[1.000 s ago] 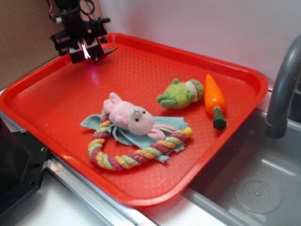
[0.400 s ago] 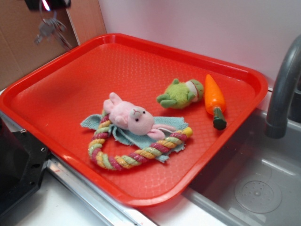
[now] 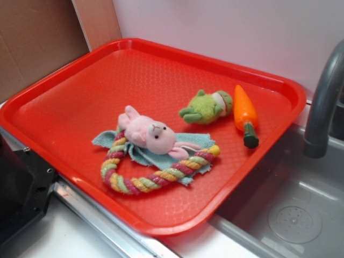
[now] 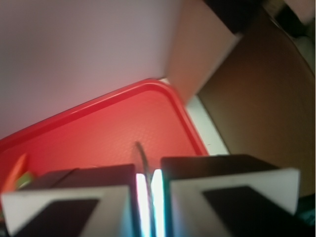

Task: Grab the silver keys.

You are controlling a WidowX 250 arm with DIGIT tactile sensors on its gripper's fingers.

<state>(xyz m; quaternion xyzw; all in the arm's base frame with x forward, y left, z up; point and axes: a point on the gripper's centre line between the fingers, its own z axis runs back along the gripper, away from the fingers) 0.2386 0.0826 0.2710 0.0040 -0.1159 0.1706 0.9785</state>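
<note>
In the wrist view my gripper (image 4: 148, 182) is shut, its two black-and-white fingers (image 4: 79, 197) nearly touching. A thin grey metal strip of the silver keys (image 4: 141, 155) sticks out from between them; the rest of the bunch is hidden. The gripper hangs high above the far left corner of the red tray (image 4: 98, 138). In the exterior view neither the gripper nor the keys show; only the red tray (image 3: 70, 102) with its toys is seen.
On the tray lie a pink plush bunny (image 3: 148, 134) on a blue cloth, a coloured rope ring (image 3: 156, 177), a green plush toy (image 3: 207, 106) and a toy carrot (image 3: 245, 114). A grey faucet (image 3: 322, 102) and sink are at the right. Brown cardboard (image 3: 37, 43) stands behind the tray's left.
The gripper rose from the tray's far left corner with the keys hanging from it, then left the exterior view upward. The toys have not moved.
</note>
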